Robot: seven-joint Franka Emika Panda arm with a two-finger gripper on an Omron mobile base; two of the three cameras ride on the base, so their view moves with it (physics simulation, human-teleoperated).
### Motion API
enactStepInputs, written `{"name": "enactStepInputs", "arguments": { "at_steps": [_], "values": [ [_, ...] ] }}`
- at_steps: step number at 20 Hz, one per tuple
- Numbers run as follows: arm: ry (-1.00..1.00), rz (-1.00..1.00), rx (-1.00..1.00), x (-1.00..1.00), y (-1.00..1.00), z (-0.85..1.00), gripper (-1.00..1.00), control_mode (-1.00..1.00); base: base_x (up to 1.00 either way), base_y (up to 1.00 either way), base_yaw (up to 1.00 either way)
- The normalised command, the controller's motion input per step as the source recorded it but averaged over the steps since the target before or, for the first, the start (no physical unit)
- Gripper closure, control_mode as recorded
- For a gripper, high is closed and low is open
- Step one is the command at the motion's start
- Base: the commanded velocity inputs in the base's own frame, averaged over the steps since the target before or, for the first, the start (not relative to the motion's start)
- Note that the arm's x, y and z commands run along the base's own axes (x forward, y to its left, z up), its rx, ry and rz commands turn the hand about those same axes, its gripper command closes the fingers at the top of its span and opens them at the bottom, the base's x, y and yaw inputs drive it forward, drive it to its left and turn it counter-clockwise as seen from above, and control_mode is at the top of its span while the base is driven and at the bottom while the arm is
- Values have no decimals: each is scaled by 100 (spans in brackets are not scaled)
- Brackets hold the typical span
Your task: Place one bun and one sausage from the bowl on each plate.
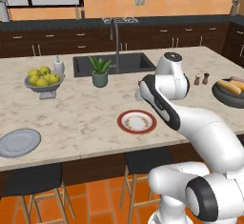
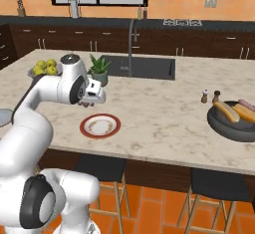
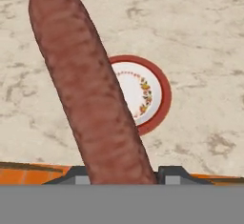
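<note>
One dark red-brown sausage (image 3: 86, 89) is clamped in the gripper (image 3: 121, 175), with the red-rimmed plate (image 3: 159, 92) at its three o'clock on the counter (image 3: 205, 37).

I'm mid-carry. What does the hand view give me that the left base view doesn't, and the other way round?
Hand view: the dark red-brown sausage gripped in the gripper, hanging above the counter, with its lower part crossing in front of the plate's edge.
Left base view: the grey-blue plate at the near left, the fruit bowl, the potted plant, the sink, and the dark bowl at the far right holding a bun.
Both: the red-rimmed plate with nothing on it, on the marble counter.
</note>
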Motion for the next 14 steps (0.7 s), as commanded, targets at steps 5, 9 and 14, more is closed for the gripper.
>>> {"name": "enactStepInputs", "arguments": {
  "at_steps": [5, 9, 14],
  "values": [
    [2, 0, 0, 92, 22, -39, 100, -100, 0, 0, 0],
    [15, 0, 0, 49, 14, -93, 100, -100, 0, 0, 0],
    [0, 0, 0, -50, 5, -64, 100, -100, 0, 0, 0]
  ]
}}
